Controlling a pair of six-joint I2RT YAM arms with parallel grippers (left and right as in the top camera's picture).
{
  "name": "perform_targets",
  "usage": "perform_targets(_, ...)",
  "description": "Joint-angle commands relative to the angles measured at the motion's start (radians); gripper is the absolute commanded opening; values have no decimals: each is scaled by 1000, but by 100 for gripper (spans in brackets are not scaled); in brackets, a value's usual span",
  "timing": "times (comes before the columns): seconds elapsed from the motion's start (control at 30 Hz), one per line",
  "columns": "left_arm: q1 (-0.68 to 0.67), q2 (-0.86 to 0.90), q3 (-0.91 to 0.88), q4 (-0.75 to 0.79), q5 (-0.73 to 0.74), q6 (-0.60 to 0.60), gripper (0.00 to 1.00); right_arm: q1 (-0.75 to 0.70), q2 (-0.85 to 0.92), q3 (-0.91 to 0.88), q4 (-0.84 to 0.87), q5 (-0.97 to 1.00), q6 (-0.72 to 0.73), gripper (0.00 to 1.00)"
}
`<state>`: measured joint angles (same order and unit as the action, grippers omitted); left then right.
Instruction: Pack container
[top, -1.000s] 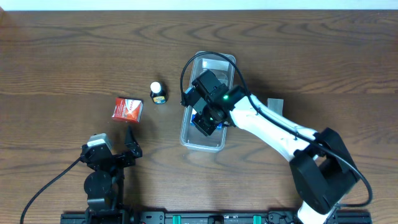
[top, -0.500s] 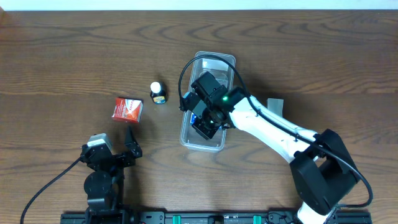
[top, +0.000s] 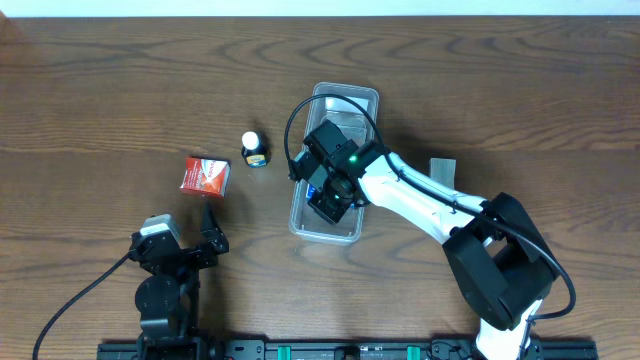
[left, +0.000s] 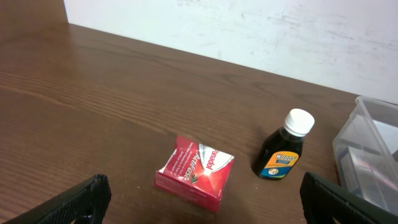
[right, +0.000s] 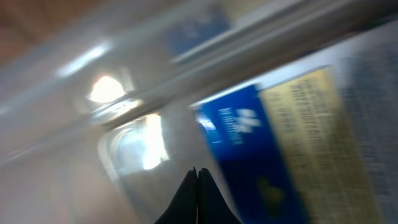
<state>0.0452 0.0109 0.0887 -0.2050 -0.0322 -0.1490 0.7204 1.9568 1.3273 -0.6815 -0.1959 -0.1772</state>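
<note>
The container (top: 345, 92), a clear long tub, stands at the table's middle. My right gripper (top: 328, 200) is down inside it, near its front end, with the jaws (right: 198, 171) shut on nothing. A blue and yellow box (right: 249, 143) lies in the tub right beside the fingertips; the tub's clear wall (right: 74, 162) is to their left. My left gripper (top: 212, 232) is open and empty at the front left. A red box (left: 196, 171) and a dark bottle with a white cap (left: 283, 152) lie ahead of its jaws (left: 202, 214). The tub's end (left: 367, 143) shows at the right.
The red box (top: 205, 175) and the bottle (top: 255, 150) stand on the wood table left of the tub. A small grey piece (top: 441, 168) lies right of the tub, beside the right arm. A white wall borders the table's far edge.
My right gripper has shifted slightly to the left inside the tub and the arm has swung with it. The left arm, red box and bottle have not moved.
</note>
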Motion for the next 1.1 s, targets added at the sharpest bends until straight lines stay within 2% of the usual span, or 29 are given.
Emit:
perform_targets(0.0,6,-5,-16,-34,-1,10,98,5,3,-1,22,151,23,1)
perform_targets(0.3,6,-5,-16,-34,-1,10,98,0,5,-1,125,305,23,1)
perform_targets(0.57,6,-5,-16,-34,-1,10,98,0,-3,-1,142,340,24,1)
perform_targets(0.7,6,-5,-16,-34,-1,10,98,0,-90,1,90,326,111,2)
perform_targets(0.83,6,-5,-16,-34,-1,10,98,-21,-238,0,64,322,242,12)
perform_targets(0.9,6,-5,-16,-34,-1,10,98,-40,-291,0,55,312,304,14)
perform_targets(1.07,6,-5,-16,-34,-1,10,98,-74,-309,0,-23,240,371,14)
